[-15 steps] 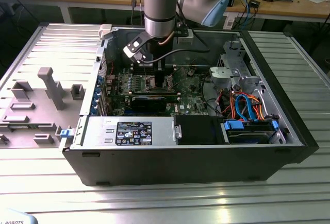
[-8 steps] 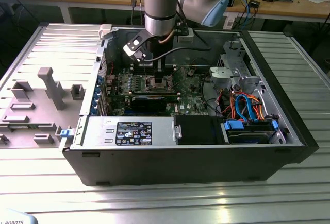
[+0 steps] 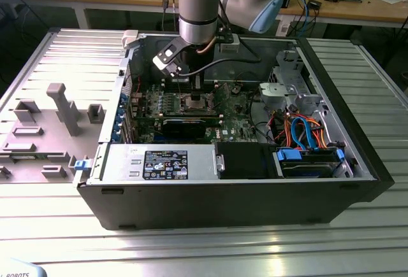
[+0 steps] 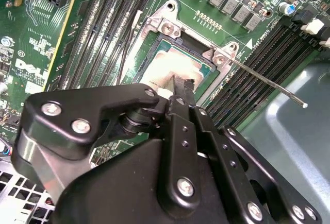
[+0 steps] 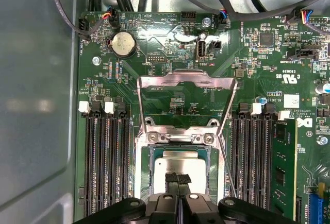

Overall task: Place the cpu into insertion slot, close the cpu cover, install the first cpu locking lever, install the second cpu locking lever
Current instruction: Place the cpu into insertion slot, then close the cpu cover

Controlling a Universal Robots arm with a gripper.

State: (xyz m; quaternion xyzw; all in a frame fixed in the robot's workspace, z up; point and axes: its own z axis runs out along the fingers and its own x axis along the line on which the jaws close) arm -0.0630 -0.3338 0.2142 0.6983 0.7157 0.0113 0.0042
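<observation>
The arm reaches down into an open computer case (image 3: pixel 242 197) that lies on a ribbed metal counter (image 3: pixel 191 251). In both wrist views the tool (image 5: pixel 178 178) (image 4: pixel 180 86) has its two black fingertips drawn together with no gap to speak of and nothing visible between them. They sit right over the cpu (image 5: pixel 178 161) (image 4: pixel 162 69).

The cpu lies flat inside the insertion slot (image 5: pixel 178 138), its dull silver top facing up and framed by the slot's metal rim. Whether the fingertips press on the chip or hover just above it cannot be told.

The cpu cover (image 5: pixel 185 79) stands hinged back from the slot, its window open toward the board's far edge, so the chip is uncovered. A thin locking lever (image 4: pixel 268 82) juts out free beside the slot, not latched. Black memory slots (image 5: pixel 103 167) flank the socket on both sides.

The cpu looks light, stiff and thin, with a smooth top that pads would likely slip on. It is best held by two opposite edges, and any sideways scrape in the slot could harm the contacts beneath. The cover looks like springy sheet metal, probably best pushed at its free bar.
</observation>
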